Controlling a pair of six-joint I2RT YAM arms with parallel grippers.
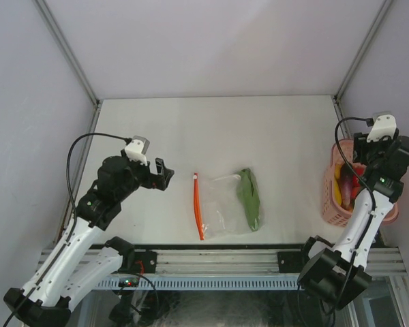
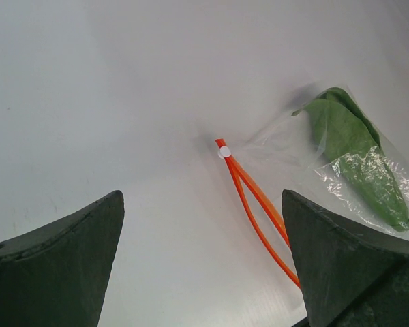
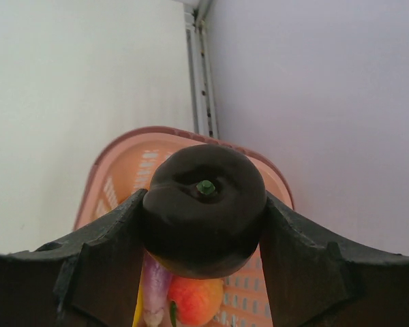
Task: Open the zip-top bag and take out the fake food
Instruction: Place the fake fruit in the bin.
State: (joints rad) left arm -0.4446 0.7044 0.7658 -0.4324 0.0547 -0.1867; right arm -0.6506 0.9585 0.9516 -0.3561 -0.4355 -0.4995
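Black right pincer [image 3: 203, 228]: jaws partway closed, one on each side of the dark purple fruit [image 3: 204, 204], which they clamp with its green stem nub facing the wrist camera.
Dark purple fruit: round, held in the air above the pink basket [image 3: 116, 174], touching nothing but the two fingers.
Right arm [image 1: 358, 221]: rises from its base at the near right corner of the worktop [image 1: 191, 129], the forearm slanting toward the right edge and the wrist bent over the basket.
Pink basket: perforated, at the right edge of the worktop. It holds other toy pieces, an orange-red one [image 3: 194, 300] and a pale one [image 3: 155, 286] just beside it.
Left pincer [image 2: 201, 204]: jaws spread fully wide, nothing between them, above bare worktop.
Left arm [image 1: 82, 231]: climbs from the near left corner, bends at the elbow, and its fingers point right, toward the bag.
Zip-top bag [image 1: 221, 204]: lies flat near the middle of the near edge, clear and crinkled, apart from both pincers.
Zip strip [image 2: 255, 197]: orange, along the bag's left side, nearest the left pincer. Its two tracks bow apart, so the mouth is open.
Green piece [image 2: 354, 153]: long, inside the bag at the end away from the strip.
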